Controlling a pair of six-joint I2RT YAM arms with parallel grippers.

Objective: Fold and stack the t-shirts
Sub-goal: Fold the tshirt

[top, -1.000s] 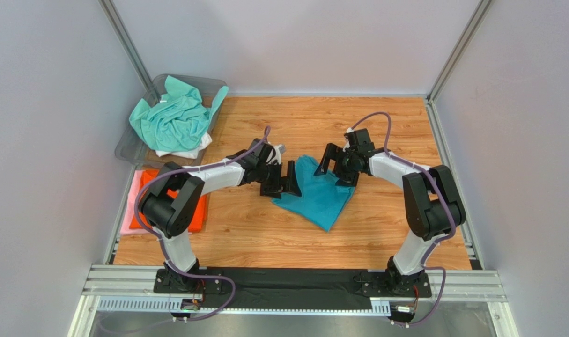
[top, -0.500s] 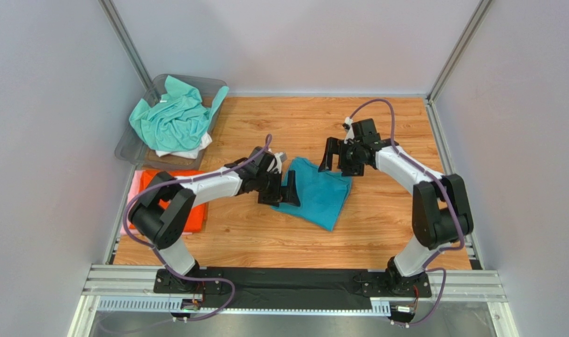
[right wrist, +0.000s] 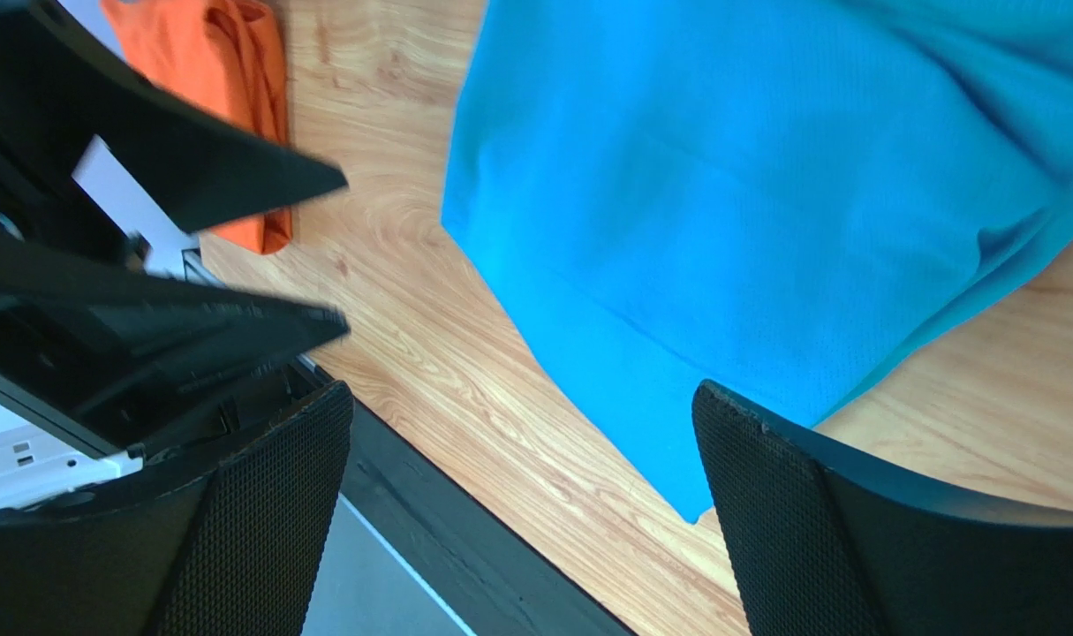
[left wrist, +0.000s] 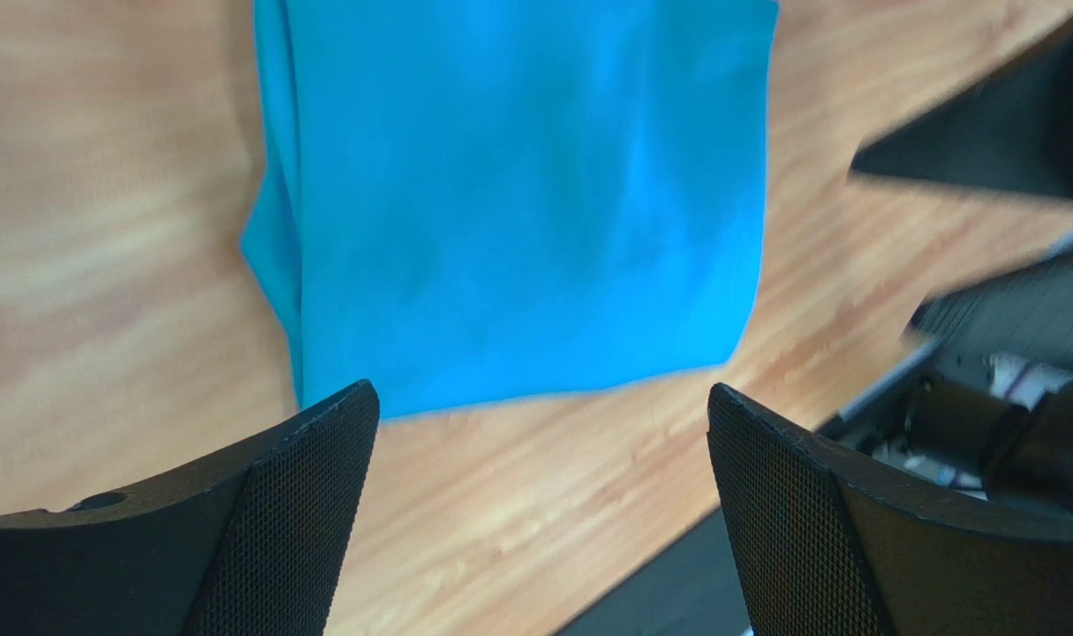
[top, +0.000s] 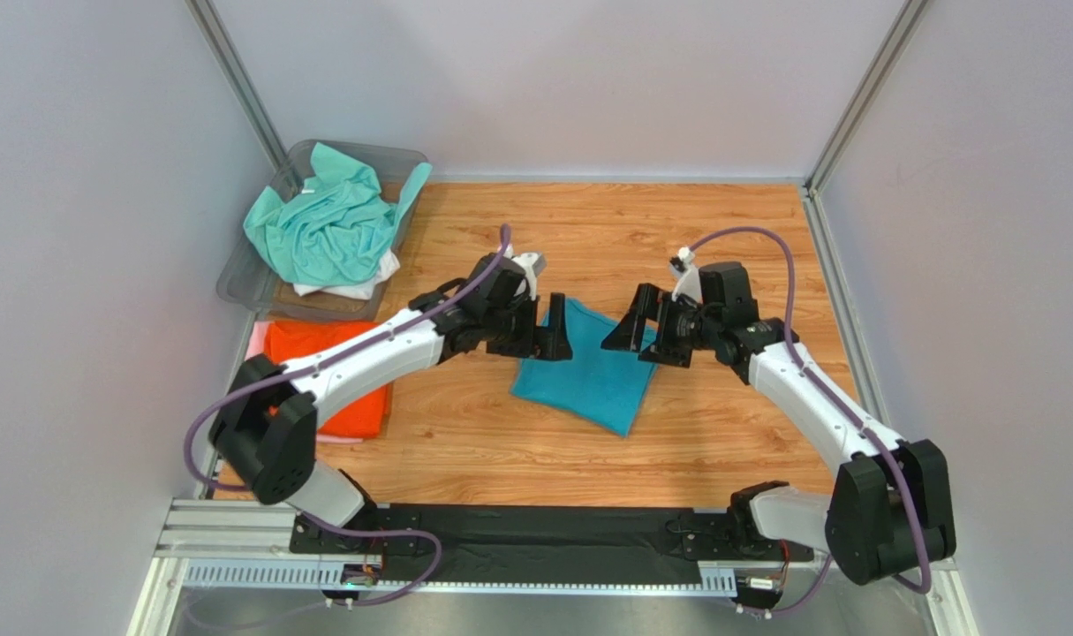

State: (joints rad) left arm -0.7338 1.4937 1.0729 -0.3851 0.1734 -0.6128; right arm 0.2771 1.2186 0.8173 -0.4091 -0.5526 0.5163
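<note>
— Over mid-table I've both arms reaching in, left gripper (top: 532,337) & right gripper (top: 649,337) jaws wide apart, empty.
— Teal t-shirt (top: 592,378)?
— Folded flat btwn them; table (top: 741,239) wood shows all round its edges.

Your teal-blue t-shirt (top: 595,371) lies folded into a flat, skewed rectangle at the middle of the counter (top: 714,239). At the left edge you have an orange t-shirt (top: 364,408) folded on top of a pale pink t-shirt (top: 254,361). At the far left, a crumpled mint-green t-shirt (top: 327,228) is heaped over a white t-shirt (top: 362,281) in the bin (top: 396,157).
</note>
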